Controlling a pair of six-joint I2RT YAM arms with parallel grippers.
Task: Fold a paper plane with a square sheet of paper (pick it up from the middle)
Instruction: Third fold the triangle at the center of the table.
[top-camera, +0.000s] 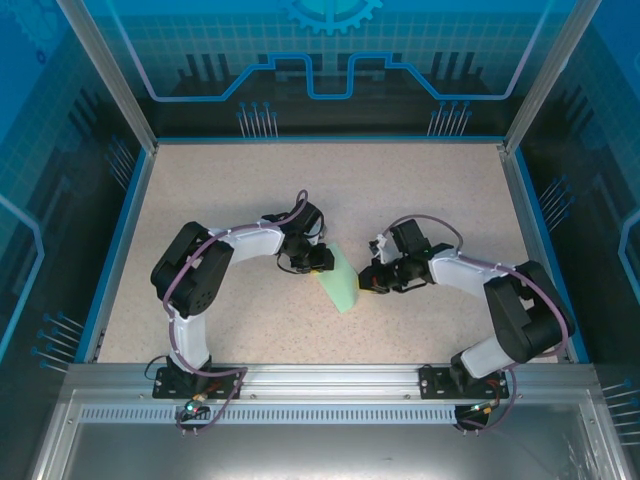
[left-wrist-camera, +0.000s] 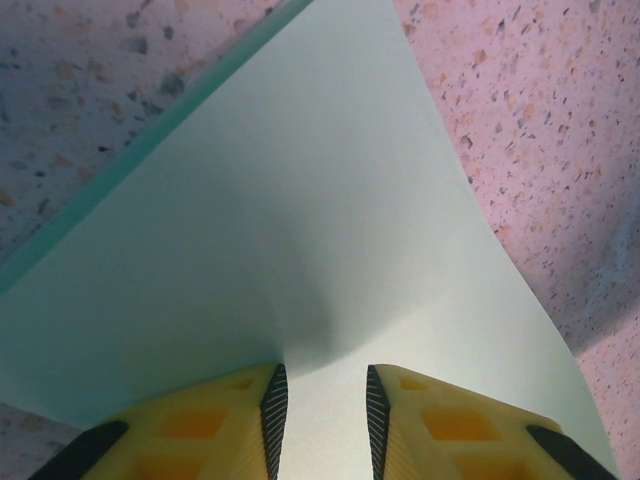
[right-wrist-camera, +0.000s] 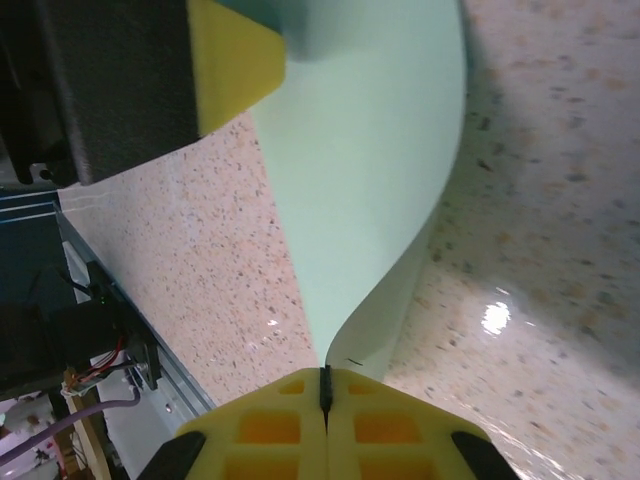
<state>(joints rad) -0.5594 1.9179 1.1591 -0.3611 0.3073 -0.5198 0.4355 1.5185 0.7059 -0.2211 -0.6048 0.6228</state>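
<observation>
From above, the square sheet of paper (top-camera: 340, 282) lies mid-table (top-camera: 250, 180), partly lifted, between the left claw (top-camera: 322, 262) and the right claw (top-camera: 368, 280). At the left wrist, the pale green sheet (left-wrist-camera: 330, 200) spreads ahead, a soft crease running down between the fingers (left-wrist-camera: 272, 400), which stand slightly apart without clamping it. At the right wrist, the claw (right-wrist-camera: 325, 375) is pressed closed on the sheet's curled near edge (right-wrist-camera: 360, 180).

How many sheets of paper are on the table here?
1: the sheet is at the centre of the table, its edge pinched in the shut right gripper. Another under it could be hidden.
</observation>
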